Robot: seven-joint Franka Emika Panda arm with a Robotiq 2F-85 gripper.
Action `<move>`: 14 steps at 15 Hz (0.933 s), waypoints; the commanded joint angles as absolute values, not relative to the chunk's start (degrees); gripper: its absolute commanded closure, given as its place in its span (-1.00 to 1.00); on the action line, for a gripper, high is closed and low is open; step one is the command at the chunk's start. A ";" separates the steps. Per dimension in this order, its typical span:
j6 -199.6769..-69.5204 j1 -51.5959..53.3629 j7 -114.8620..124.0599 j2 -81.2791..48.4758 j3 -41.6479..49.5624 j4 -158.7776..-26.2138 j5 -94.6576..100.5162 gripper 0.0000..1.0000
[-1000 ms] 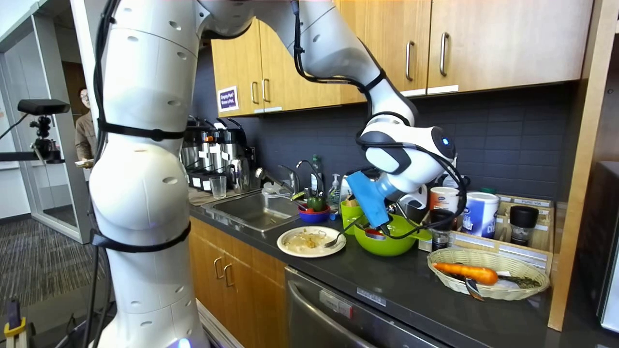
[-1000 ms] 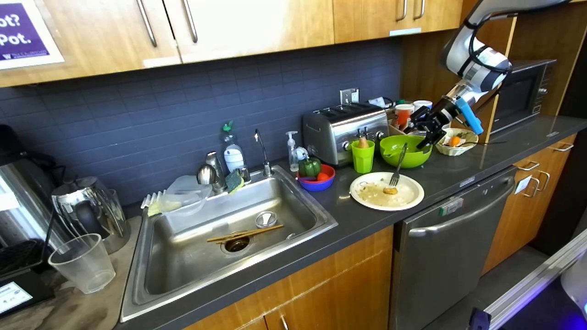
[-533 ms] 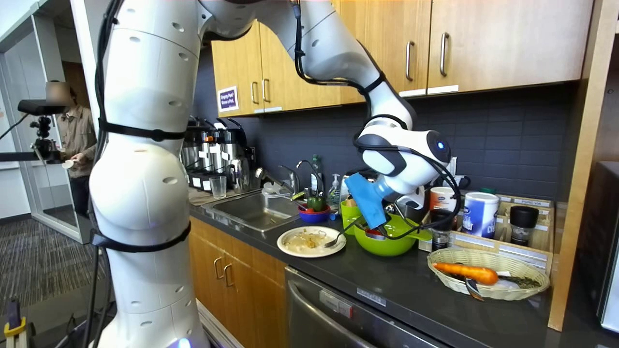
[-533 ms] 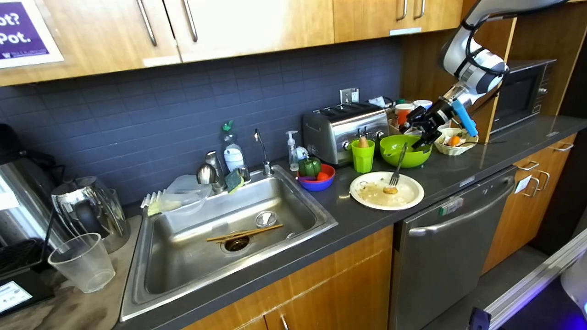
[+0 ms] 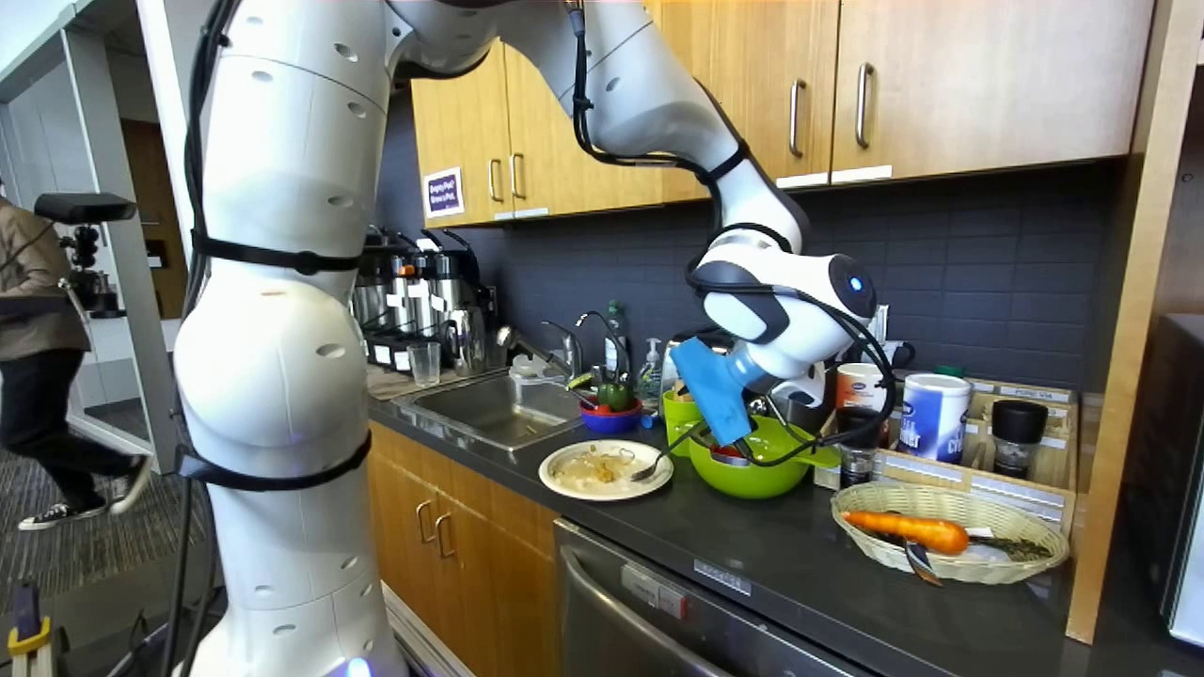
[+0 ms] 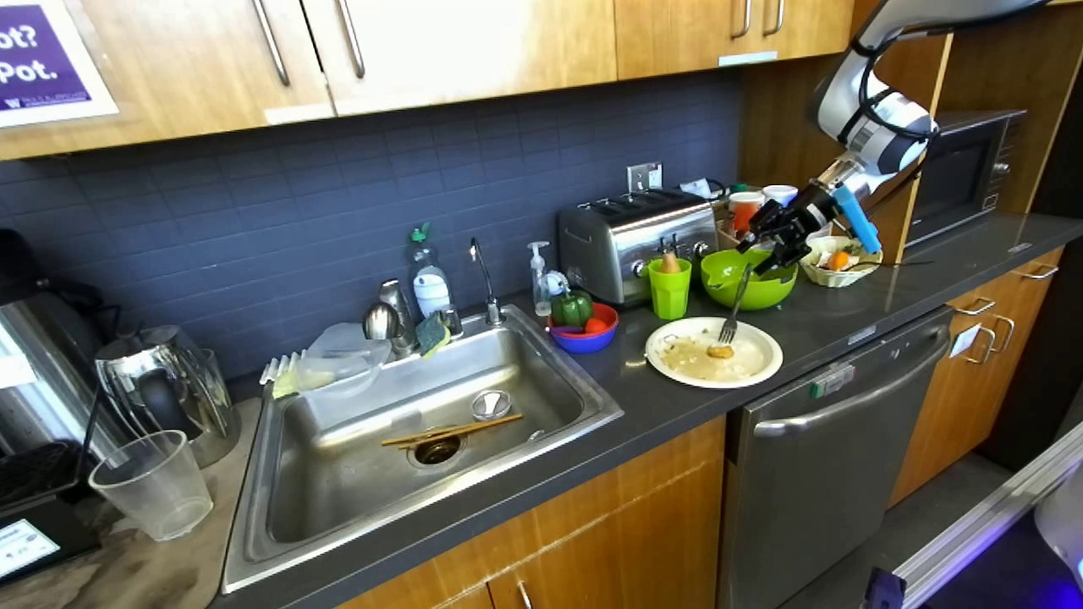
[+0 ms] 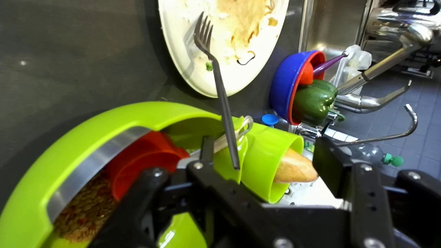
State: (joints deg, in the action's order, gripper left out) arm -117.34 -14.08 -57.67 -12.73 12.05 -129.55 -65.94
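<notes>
Gaping wide, hand partly hiding green bowl, red cup half seen, contact with fork unclear

Counter: dark; spread beneath and past the gripper.
Sink: let into the counter, well apart from the gripper.
Green bowl: set right below the gripper.
Cup: stood just beside that bowl, on the gripper's sink side.
Plate: laid near the gripper, toward the counter's front.
Toaster: placed rearward of the gripper.
Blue bowl: set farther from the gripper, beside the sink.
Basket, tray: placed past the gripper, away from the sink.
</notes>
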 commanded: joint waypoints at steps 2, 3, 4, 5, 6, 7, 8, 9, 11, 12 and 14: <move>-117.69 -14.29 -59.74 -12.15 11.90 -131.18 -67.28 -0.60; -117.63 -14.40 -60.08 -11.97 12.01 -131.57 -67.24 -0.61; -117.55 -14.54 -60.52 -11.70 12.14 -132.03 -67.28 -0.58; -117.55 -14.64 -61.08 -11.45 12.26 -132.46 -67.36 -0.61; -117.76 -14.67 -61.70 -11.29 12.35 -132.78 -67.60 -0.56; -117.69 -14.73 -62.28 -11.20 12.43 -132.99 -67.76 -0.46; -117.62 -14.78 -62.82 -11.17 12.47 -133.09 -68.03 -0.39; -117.57 -14.79 -63.41 -11.17 12.47 -133.10 -68.37 -0.40; -117.56 -14.76 -64.07 -11.10 12.47 -133.14 -68.66 -0.29; -117.57 -14.78 -64.67 -11.11 12.48 -133.37 -68.84 -0.07; -117.40 -14.80 -65.29 -10.97 12.52 -133.62 -69.28 0.40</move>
State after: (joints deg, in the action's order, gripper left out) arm -117.34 -14.56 -63.27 -12.63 12.52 -131.86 -67.68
